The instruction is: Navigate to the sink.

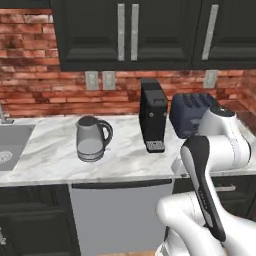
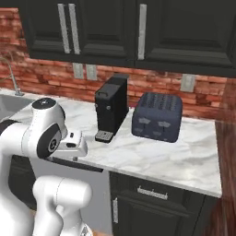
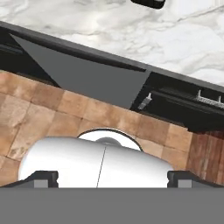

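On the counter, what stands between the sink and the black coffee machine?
In the left base view, a grey kettle stands on the marble counter between the sink at the left edge and the coffee machine; bare marble lies on either side of it.

White arm folded at the counter's (image 1: 125, 160) front edge, elbow raised level with its top, claw (image 3: 111, 177) pointing down below that edge, fingertips (image 3: 43, 178) set wide apart, holding nothing

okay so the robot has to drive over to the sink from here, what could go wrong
The sink lies at the far left, so the base must travel along the counter; the raised arm's elbow sits close to its edge and might clip it. The kettle stands near the front edge, so a swinging arm could knock it.
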### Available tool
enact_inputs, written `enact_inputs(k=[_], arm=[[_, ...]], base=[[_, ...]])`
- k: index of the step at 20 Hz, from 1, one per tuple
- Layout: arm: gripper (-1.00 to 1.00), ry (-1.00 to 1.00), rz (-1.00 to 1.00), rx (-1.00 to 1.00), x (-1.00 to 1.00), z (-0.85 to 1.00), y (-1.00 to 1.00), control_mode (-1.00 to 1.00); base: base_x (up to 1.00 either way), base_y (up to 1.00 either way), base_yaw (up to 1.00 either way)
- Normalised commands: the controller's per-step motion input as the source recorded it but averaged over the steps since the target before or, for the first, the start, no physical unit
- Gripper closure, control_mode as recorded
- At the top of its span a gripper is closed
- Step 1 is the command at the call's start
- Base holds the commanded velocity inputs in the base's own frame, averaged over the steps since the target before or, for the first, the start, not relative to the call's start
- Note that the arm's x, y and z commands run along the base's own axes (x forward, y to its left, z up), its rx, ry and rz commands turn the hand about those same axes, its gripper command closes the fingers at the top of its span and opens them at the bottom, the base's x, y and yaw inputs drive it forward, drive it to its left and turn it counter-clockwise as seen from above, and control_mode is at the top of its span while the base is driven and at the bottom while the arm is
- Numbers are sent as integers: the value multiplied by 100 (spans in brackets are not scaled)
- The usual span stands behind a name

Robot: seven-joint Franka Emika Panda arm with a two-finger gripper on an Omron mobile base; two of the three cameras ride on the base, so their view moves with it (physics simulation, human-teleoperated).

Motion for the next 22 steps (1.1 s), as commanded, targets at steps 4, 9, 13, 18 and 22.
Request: enact_inputs(k=[4,9,13,18,22], arm=[[-100,0,0,0,0,0,0,100],[-100,0,0,0,0,0,0,100],[-100,0,0,0,0,0,0,100],[-100,0,0,0,0,0,0,100],[-100,0,0,0,0,0,0,100]], base=[[0,100,10],[0,100,2],[2,100,0],[13,100,0],[22,100,-1]])
